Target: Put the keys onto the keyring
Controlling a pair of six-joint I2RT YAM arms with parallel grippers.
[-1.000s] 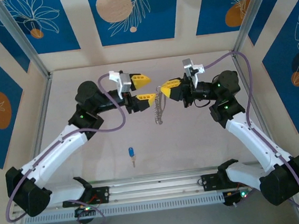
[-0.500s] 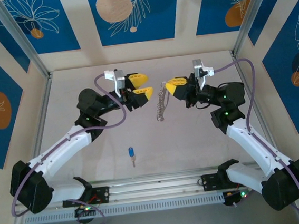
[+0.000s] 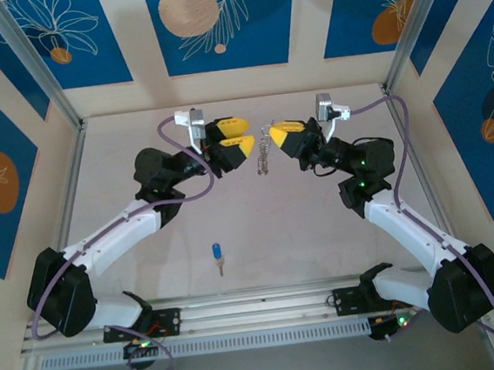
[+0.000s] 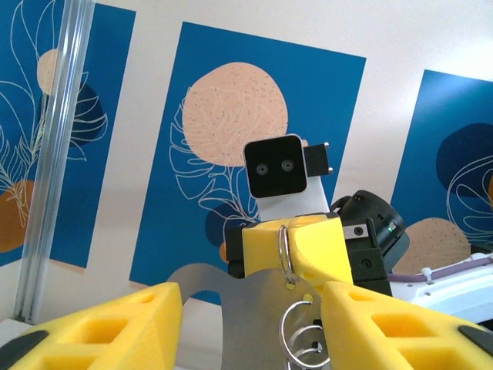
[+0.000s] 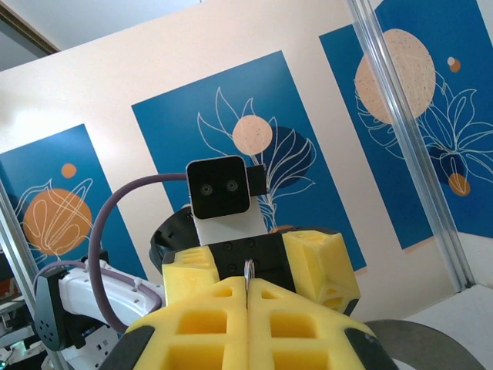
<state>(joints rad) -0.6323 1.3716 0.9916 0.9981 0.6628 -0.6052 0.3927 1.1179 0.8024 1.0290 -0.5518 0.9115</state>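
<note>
My right gripper (image 3: 277,132) is raised above the table's far middle, shut on the metal ring (image 5: 248,270) at the top of the keyring (image 3: 263,159), which dangles below it. In the left wrist view the keyring's grey tag (image 4: 246,308) and coiled silvery rings (image 4: 304,339) hang beyond my left gripper's yellow fingers (image 4: 108,331). The left gripper (image 3: 248,135) faces the right one, open, its jaws short of the tag with a gap in between. The tiny blue-headed key (image 3: 216,253) lies flat on the table near the front, away from both grippers.
Aluminium posts (image 3: 38,61) and patterned blue wall panels (image 3: 214,22) enclose the table at the back and sides. The arms' base rail (image 3: 259,311) runs along the near edge. Purple cables (image 3: 405,143) loop beside each arm.
Both grippers rose and moved toward the back wall, the keyring carried along by the right one. The left gripper's jaws narrowed but stayed short of the hanging tag. The key stayed put.
</note>
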